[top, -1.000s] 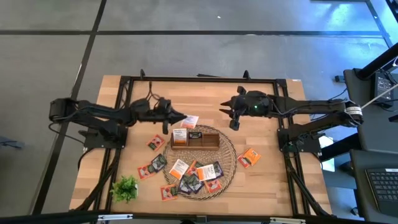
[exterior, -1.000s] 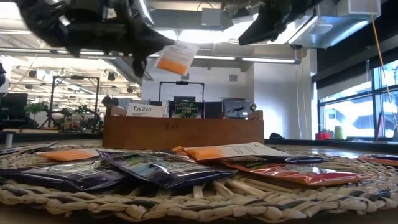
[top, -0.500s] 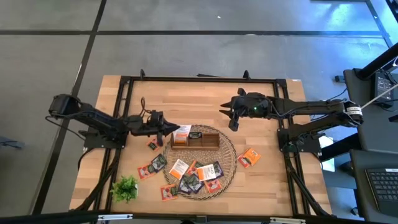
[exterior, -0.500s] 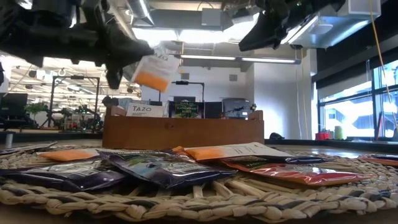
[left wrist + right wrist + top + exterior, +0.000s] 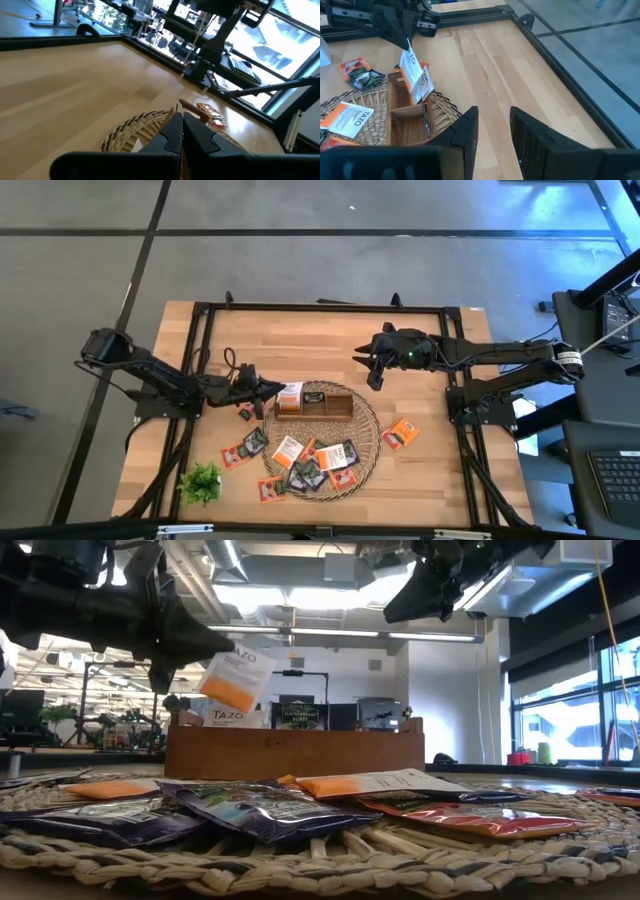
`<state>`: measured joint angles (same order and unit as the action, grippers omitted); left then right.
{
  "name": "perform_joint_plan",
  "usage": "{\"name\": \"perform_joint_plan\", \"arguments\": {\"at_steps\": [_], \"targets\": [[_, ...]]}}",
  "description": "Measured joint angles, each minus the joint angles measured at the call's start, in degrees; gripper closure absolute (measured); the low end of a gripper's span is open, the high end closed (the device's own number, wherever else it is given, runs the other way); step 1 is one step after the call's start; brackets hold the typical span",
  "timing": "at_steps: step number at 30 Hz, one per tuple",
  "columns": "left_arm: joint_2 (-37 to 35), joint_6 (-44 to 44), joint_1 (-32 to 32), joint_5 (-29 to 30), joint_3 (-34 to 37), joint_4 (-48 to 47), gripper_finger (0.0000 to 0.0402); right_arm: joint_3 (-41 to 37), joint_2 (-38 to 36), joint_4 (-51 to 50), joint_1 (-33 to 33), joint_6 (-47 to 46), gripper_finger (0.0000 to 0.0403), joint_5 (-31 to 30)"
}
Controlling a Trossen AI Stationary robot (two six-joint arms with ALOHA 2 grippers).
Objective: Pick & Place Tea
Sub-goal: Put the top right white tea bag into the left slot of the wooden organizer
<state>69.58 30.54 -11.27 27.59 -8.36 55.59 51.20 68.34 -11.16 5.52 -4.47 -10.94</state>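
My left gripper [image 5: 268, 388] is shut on a white-and-orange tea sachet [image 5: 235, 678] that hangs over the left end of the brown wooden tray [image 5: 330, 406]. The tray stands on the far part of the round wicker mat [image 5: 368, 442], with a few sachets upright in its compartments [image 5: 300, 713]. Several more tea sachets [image 5: 315, 463] lie flat on the mat's near half. My right gripper [image 5: 375, 372] hovers open above the table beyond the tray's right end, with nothing between its fingers [image 5: 470, 131]. My left gripper pinches the sachet's upper white corner [image 5: 408, 48] between its two fingers. The fingers come in about level from the table's left. The sachet hangs tilted below them, orange end [image 5: 226, 695] down, just over the tray's left compartment; whether it touches the tray I cannot tell.
Loose sachets lie on the bare wood: one orange [image 5: 401, 433] and one red to the right of the mat, a few to its left. A green plant sprig [image 5: 202, 481] sits near the front left. A black frame [image 5: 320, 308] borders the table.
My left gripper has carried the sachet down and toward the table's near-left, from above the far side of the tray to just over its left end. The sachet has swung from nearly flat to hanging tilted. The gripper has stayed shut on it.
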Motion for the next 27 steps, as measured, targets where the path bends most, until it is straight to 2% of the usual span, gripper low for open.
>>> {"name": "perform_joint_plan", "arguments": {"at_steps": [5, 17, 27], "targets": [[1.9, 1.4, -1.0, 3.4, 0.0, 0.2, 0.0400, 0.0, 0.0, 0.0, 0.0, 0.1, 0.0288, 0.0], [7.5, 4.7, -1.0, 6.5, 0.0, 2.5, 0.0400, 0.0, 0.0, 0.0, 0.0, 0.4, 0.0288, 0.0], [9.1, 4.7, -1.0, 8.5, 0.0, 2.5, 0.0400, 0.0, 0.0, 0.0, 0.0, 0.4, 0.0288, 0.0]]}}
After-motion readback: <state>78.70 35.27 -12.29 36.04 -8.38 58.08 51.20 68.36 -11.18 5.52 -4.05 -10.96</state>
